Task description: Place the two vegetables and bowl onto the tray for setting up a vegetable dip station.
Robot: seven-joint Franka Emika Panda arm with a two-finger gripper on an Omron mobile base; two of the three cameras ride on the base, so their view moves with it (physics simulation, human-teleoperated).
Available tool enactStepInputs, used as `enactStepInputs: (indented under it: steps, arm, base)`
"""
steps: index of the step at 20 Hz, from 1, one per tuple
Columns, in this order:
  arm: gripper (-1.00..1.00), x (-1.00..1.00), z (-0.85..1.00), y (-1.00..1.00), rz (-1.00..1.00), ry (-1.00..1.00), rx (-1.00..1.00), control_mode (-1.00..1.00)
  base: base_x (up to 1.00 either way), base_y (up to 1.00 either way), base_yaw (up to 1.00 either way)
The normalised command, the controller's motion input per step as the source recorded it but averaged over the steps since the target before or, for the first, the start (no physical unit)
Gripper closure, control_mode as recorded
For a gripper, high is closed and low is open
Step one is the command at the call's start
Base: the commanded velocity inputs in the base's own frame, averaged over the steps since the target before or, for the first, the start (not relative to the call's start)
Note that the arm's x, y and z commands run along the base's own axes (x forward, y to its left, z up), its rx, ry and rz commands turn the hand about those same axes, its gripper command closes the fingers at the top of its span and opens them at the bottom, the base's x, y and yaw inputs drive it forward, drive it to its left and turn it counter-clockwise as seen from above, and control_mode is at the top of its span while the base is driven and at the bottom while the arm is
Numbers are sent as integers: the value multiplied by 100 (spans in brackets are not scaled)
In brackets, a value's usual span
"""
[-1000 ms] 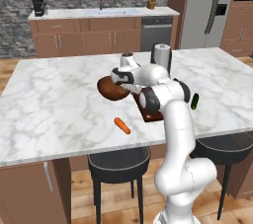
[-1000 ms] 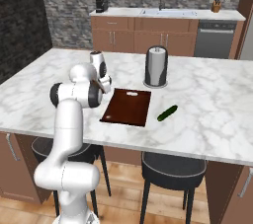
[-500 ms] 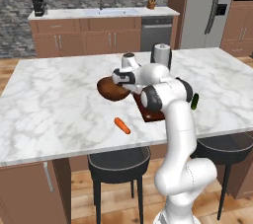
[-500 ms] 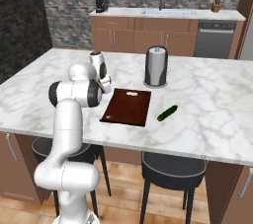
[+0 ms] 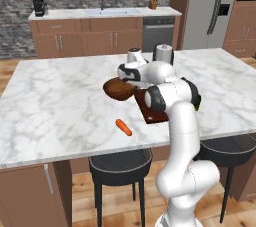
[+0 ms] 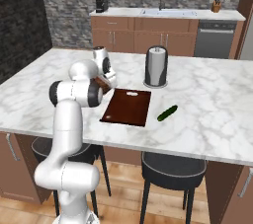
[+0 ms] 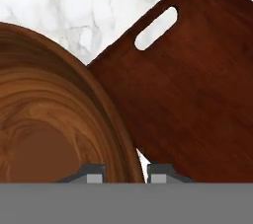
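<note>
White marble covers the island desk [image 5: 60,96] where the arm works, with a brick-backed kitchen behind it.

At the bottom centre of the hand view, the gripper [image 7: 124,172] straddles the rim of the wooden bowl [image 7: 44,119], one fingertip inside the wall and one outside. The fingers look closed on that rim, though whether they truly pinch it is hard to tell. In the left base view the bowl [image 5: 119,89] sits just left of frame centre, right beside the tray [image 5: 152,112]. The hand view puts the tray [image 7: 197,94] across the right half, its handle slot near the top, with a sliver of marble showing between it and the bowl's edge.

The bowl seems to be the step in hand: gripped and about to be carried over. The next move calls for a short shift sideways onto the board.

Both vegetables wait on the marble: the carrot [image 5: 123,127] lower left of the tray, the cucumber [image 6: 167,113] to the right of the tray [image 6: 127,107] in the right base view.
</note>
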Motion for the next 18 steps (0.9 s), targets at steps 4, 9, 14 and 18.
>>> enactStepInputs:
  steps: [4, 9, 14, 18]
  arm:
    - [100, -16, 0, -55, 8, -2, 0, -100]
    - [100, -6, 0, -59, 10, 0, 0, -100]
    - [100, 0, 0, -63, 14, -6, 4, -100]
    - [100, 1, -1, -70, 16, -8, 6, -100]
  base:
    - [0, 0, 0]
    - [0, 0, 0]
    - [0, 0, 0]
    - [0, 0, 0]
